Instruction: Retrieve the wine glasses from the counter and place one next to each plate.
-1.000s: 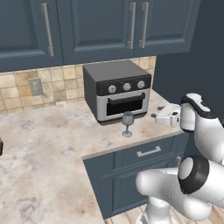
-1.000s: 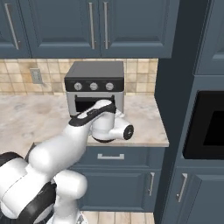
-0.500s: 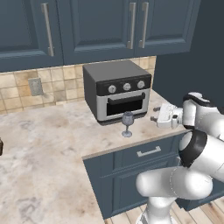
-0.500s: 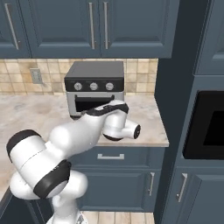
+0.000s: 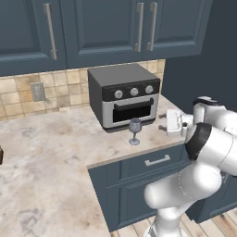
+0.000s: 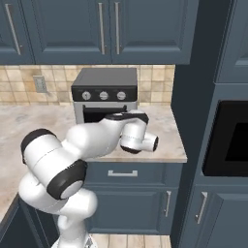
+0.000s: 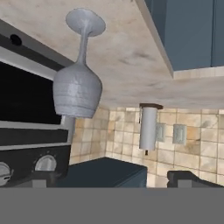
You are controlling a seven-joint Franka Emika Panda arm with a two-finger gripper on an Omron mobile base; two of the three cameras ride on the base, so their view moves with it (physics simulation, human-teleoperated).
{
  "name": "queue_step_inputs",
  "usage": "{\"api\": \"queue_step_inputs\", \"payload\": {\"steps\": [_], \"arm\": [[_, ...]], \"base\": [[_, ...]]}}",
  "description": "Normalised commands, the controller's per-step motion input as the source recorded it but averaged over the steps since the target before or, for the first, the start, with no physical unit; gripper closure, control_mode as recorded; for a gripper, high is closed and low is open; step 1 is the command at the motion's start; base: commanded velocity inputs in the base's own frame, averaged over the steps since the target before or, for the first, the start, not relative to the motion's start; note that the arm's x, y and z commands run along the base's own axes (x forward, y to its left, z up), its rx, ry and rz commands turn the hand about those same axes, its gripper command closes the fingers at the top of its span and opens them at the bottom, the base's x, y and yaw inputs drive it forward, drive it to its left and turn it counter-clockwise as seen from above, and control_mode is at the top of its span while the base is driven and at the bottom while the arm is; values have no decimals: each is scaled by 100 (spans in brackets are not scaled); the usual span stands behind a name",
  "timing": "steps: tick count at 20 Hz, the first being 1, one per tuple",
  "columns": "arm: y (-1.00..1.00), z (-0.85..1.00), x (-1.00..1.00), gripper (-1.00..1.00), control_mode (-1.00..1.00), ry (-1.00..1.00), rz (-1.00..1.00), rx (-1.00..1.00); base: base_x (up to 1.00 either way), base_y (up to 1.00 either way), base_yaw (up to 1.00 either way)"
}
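Marble-look bench (image 5: 55, 152) runs under dark blue cabinets (image 5: 102, 28), with a tiled wall behind. On it stands an oven (image 5: 124, 95), door shut; nothing can be seen inside. One glass (image 5: 134, 131) stands upright on the bench just in front of the oven door, near the front edge, and looks empty. The tool (image 5: 175, 122) hangs level over the bench's right end, to the right of the glass and apart from it, pointing toward it; its fingers are spread wide, holding nothing. In the hand view the glass (image 7: 78, 83) appears upside down, above and left of the fingertips (image 7: 183, 177). Bare bench lies between tool and glass; a tall blue panel (image 5: 199, 69) closes the right end
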Motion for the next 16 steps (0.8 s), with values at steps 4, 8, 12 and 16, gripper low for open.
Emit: {"api": "queue_step_inputs", "payload": {"steps": [4,8,12,16], "arm": [[22,-16,0,-100,-100,0,6,-1],[7,-19,0,-100,-100,0,8,0],[0,-13,-7,-100,-100,0,9,0],[0,-13,-5,-100,-100,0,7,0]], "base": [[0,0,0],[0,0,0],[0,0,0],[0,0,0]]}}
